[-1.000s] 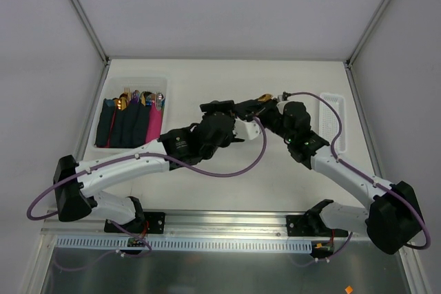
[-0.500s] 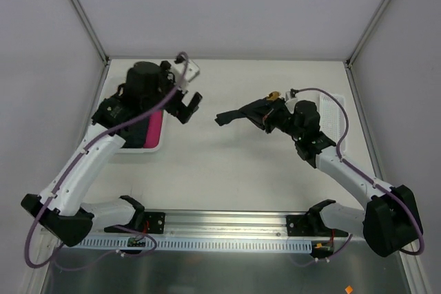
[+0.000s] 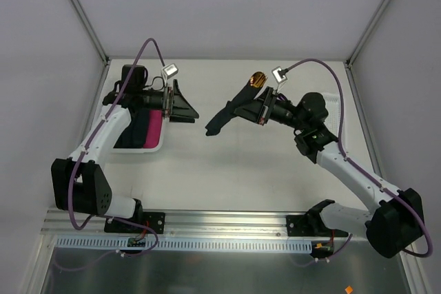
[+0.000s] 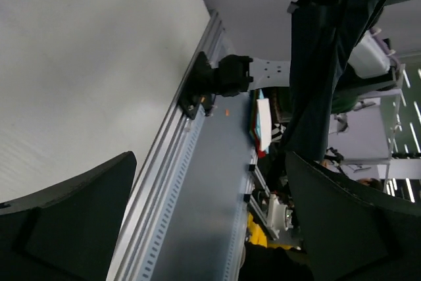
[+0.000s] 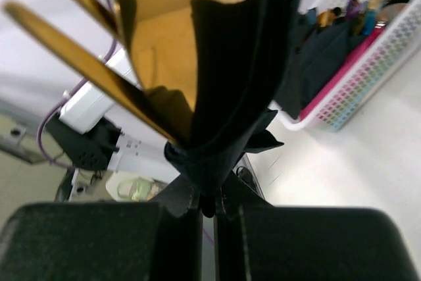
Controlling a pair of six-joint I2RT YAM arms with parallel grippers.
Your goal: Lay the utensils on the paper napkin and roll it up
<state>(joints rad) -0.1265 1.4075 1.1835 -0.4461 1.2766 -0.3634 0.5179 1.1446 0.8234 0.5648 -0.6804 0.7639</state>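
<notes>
The paper napkin (image 3: 227, 111), dark navy, is bunched round the gold-headed utensils (image 3: 258, 78) and held off the table at centre. My right gripper (image 3: 260, 110) is shut on its middle. In the right wrist view the jaws (image 5: 209, 205) pinch the napkin (image 5: 230, 77), and the gold utensils (image 5: 148, 37) stick out above it. My left gripper (image 3: 187, 105) hangs open beside the bin, apart from the bundle and pointing toward it. Nothing lies between its fingers (image 4: 66, 222) in the left wrist view.
A white bin (image 3: 141, 146) at the left holds several rolled bundles, one bright pink (image 3: 153, 129); it also shows in the right wrist view (image 5: 368, 64). A white basket (image 3: 332, 105) stands at the right edge behind my right arm.
My left gripper opened wide and swung back left to the bin. My right gripper has tilted the napkin bundle upward, gold heads now higher.
</notes>
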